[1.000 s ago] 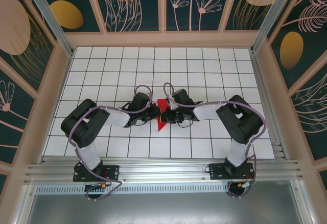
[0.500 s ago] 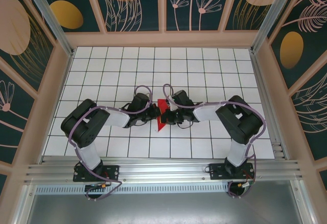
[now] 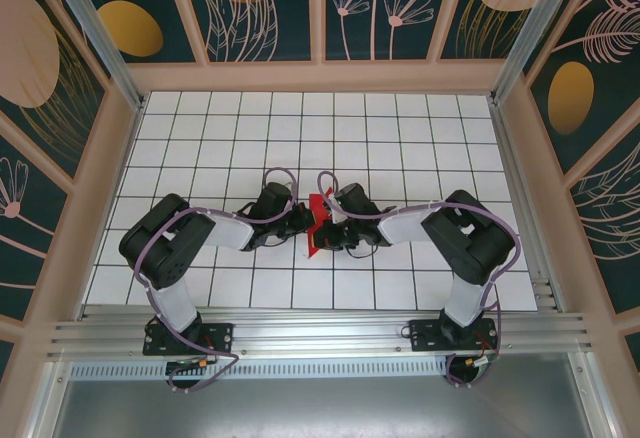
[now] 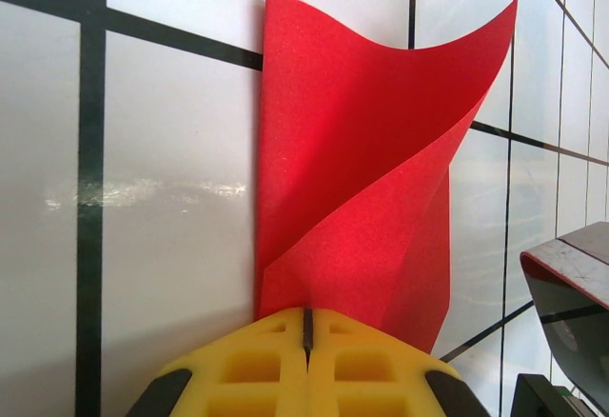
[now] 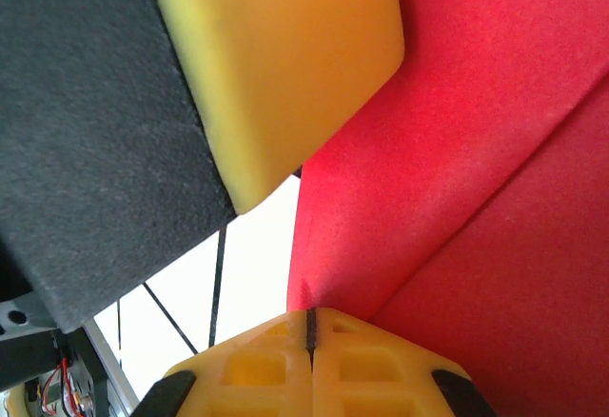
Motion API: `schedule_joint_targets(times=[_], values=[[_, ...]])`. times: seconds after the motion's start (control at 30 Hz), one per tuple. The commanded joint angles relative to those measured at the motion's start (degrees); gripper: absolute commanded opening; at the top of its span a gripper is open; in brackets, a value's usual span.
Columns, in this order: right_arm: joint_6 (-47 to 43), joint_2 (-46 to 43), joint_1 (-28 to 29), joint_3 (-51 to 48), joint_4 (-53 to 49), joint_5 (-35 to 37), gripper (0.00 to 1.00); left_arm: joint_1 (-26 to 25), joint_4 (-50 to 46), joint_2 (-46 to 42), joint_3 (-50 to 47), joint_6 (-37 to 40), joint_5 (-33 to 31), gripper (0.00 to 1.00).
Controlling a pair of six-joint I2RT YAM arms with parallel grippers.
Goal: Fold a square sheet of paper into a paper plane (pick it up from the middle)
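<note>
1. Your red sheet of paper (image 4: 352, 198) is mid-worktop (image 3: 200, 128), curling up between both arms.
2. Both the left jaws and the right jaws are clenched on it.
3. It looks thin, floppy and quick to crease, so I'd pinch gently near the fold line.

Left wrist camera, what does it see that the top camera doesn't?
Left wrist view: close up, the red sheet of paper curls over itself, and the left gripper has its yellow pads shut on the sheet's near edge. Top external view: the whole left arm and right arm, meeting mid-table, plus the flower-painted walls. Both: the red sheet of paper and the white grid table.
</note>
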Motion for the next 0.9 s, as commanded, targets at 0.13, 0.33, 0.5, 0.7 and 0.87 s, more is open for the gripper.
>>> schedule_joint_targets(times=[0.13,0.33,0.5,0.7,0.87], values=[[1.19,-3.85,1.54,-1.75,2.7,-1.33,0.06,0.24,-1.5,0.42,-1.39,-1.08,-1.73,0.05],[1.79,-3.46,2.1,-2.52,3.32,-1.23,0.07,0.23,-1.23,0.6,-1.35,-1.23,-1.73,0.05],[2.33,-3.99,1.9,-1.85,2.28,1.43,0.08,0.26,-1.13,0.23,-1.39,-0.87,-1.31,0.05],[3.1,-10.09,-1.85,-2.89,0.26,6.54,0.14,0.32,-1.16,-0.1,-0.96,0.03,-0.6,0.06],[3.16,-9.12,-7.04,-2.24,0.44,7.42,0.13,0.25,-1.23,-0.23,-0.61,0.51,-0.06,0.07]])
